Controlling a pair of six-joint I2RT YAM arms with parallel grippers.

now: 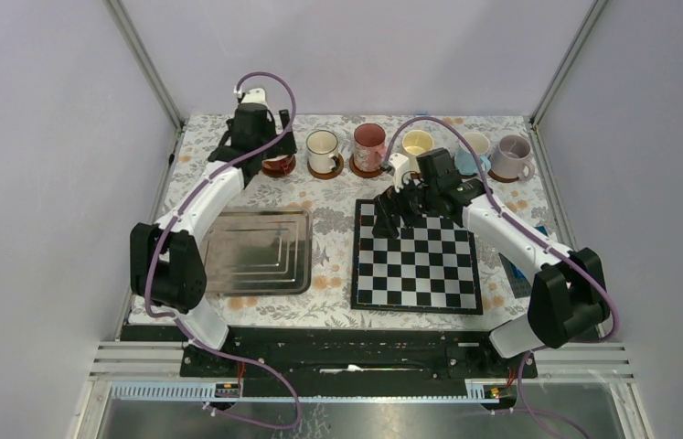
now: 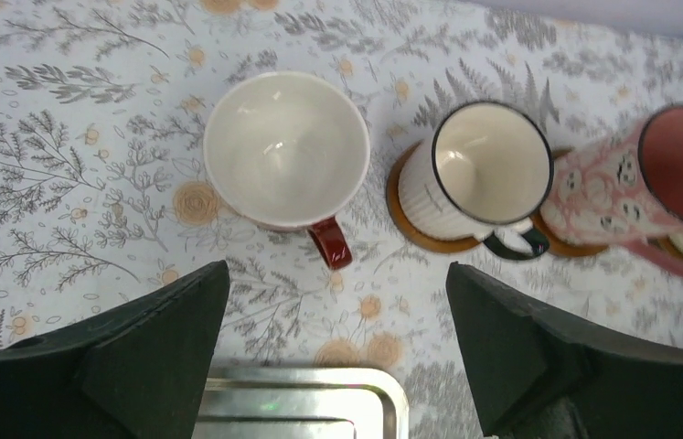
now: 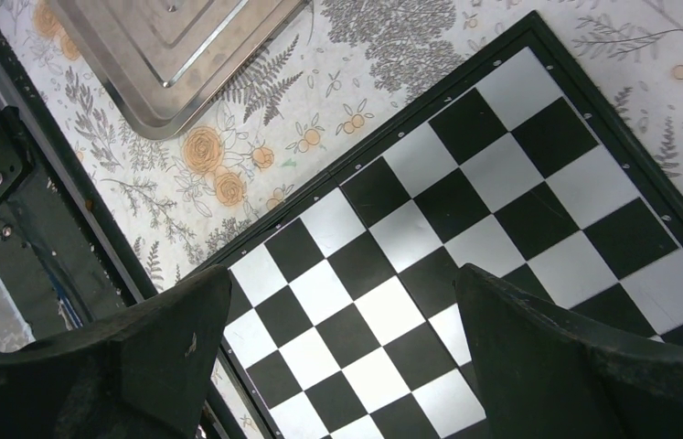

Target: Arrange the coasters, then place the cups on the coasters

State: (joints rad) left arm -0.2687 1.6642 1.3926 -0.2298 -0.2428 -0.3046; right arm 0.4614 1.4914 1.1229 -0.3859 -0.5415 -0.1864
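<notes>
The left gripper [image 2: 336, 288] is held wide open and empty above the red mug [image 2: 285, 151], which is stood upright at the left end of the far row. Beside it, the white mug [image 2: 488, 169] is seated on a coaster [image 2: 399, 208]. The right gripper [image 3: 342, 293] is spread wide, empty, over the chessboard [image 3: 502, 183].

Floral table [image 1: 330, 225] carries metal tray [image 1: 255, 249], chessboard [image 1: 415, 263] and row of coasters [image 2: 399, 208]

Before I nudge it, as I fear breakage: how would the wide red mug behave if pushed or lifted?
The red mug looks glazed ceramic, so probably stiff, heavyish and chippable. Its wide bowl suggests sliding rather than tipping when pushed. The glossy wall may slip in a pinch.
</notes>
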